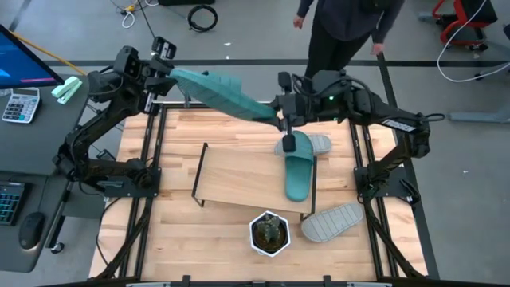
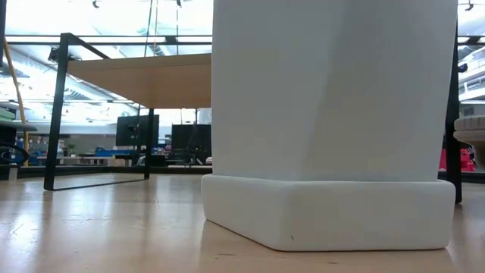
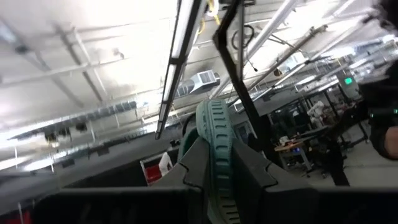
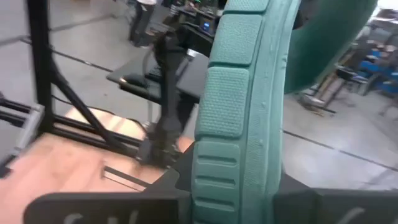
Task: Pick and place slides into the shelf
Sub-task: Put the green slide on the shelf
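Two slides are teal-green, one held aloft with ridged, stippled sole blocks, one on the shelf; two light grey (striped soles); shelf pale wood, black-framed.

i see my two dark, boxy jointed arms beside the light wooden table, the right arm showing a green light.

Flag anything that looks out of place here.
One teal slide hangs in mid-air, gripped at both ends by the left gripper and right gripper. A grey slide lies sole-up by the shelf.
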